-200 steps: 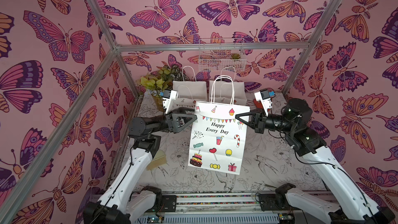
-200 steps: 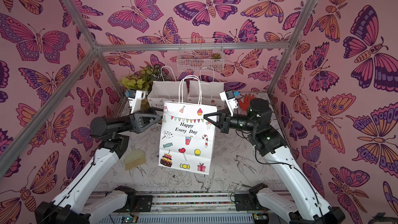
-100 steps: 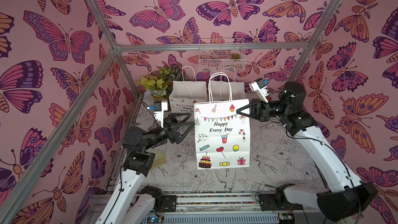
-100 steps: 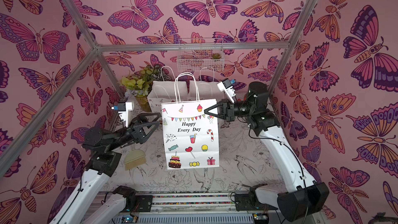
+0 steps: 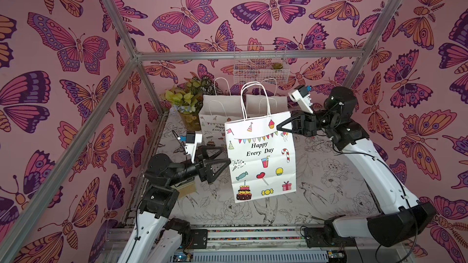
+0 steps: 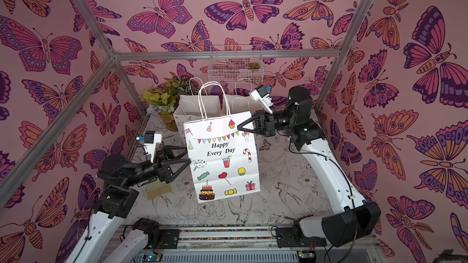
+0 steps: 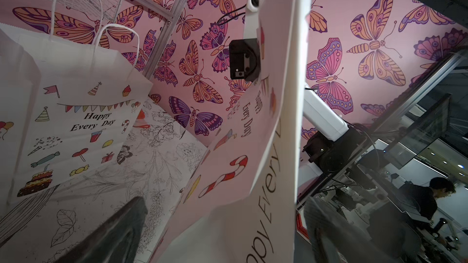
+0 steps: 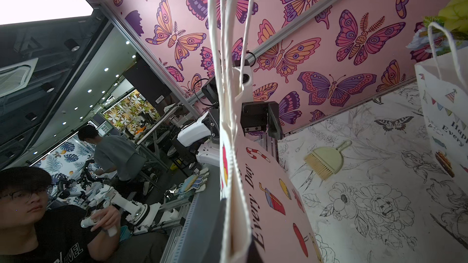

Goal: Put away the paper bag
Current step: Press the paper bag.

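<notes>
My left hand [image 5: 227, 154] has dropped away, spread wide. My right hand [image 5: 279, 125] alone pinches the paper bag [image 5: 260, 158] above the worktop's [image 5: 329, 173] middle.

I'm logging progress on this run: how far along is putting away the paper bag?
Done: the paper bag is lifted clear of the table. In hand: the right gripper is shut on its upper edge; the left gripper is open beside it. Left: set it down, probably by the two bags at the back, and release.
</notes>
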Controlling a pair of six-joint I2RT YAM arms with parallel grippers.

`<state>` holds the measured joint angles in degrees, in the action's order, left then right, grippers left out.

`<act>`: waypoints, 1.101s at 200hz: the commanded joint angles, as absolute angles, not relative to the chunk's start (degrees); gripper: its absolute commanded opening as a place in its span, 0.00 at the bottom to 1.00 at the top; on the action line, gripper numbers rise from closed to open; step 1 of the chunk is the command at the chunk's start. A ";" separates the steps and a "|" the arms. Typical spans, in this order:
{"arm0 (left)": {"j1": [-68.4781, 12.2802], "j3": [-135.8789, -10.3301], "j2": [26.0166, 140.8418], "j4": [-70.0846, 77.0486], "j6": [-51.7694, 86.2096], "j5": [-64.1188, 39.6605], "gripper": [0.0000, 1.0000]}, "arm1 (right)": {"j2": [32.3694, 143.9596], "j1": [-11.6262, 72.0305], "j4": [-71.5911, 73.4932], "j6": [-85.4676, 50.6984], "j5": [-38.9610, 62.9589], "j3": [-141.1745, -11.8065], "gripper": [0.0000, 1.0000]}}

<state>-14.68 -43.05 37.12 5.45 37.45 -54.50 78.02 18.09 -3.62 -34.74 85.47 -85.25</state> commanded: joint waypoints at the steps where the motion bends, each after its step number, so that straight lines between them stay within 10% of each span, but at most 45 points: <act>1: -15.70 -43.92 36.37 5.12 35.77 -56.60 1.00 | 78.84 19.84 -0.94 -38.16 84.49 -86.32 0.00; 44: -19.17 -44.79 36.30 5.93 35.67 -57.64 0.85 | 78.32 22.30 -0.10 -38.91 81.15 -84.99 0.00; 99: -21.69 -45.00 38.01 6.09 34.97 -58.05 0.37 | 77.21 22.59 -0.82 -39.49 77.52 -85.77 0.00; 135: -22.32 -45.09 38.06 6.15 34.81 -58.10 0.27 | 76.15 22.59 -10.28 -33.29 73.48 -87.67 0.00; 158: -22.32 -45.00 37.97 6.16 34.85 -58.09 0.29 | 75.08 22.59 -15.93 -28.79 71.65 -87.92 0.00; 188: -22.32 -45.23 37.64 6.13 34.86 -56.31 0.74 | 73.28 22.59 -17.33 -27.55 72.22 -86.53 0.00; 220: -22.32 -45.29 36.50 8.75 36.58 -52.68 0.68 | 71.36 22.54 -21.13 -24.70 73.91 -84.56 0.00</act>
<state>-22.11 -44.36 37.76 5.63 35.66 -55.13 73.34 22.28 -17.63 -28.32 73.47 -85.78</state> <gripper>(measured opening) 0.713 0.061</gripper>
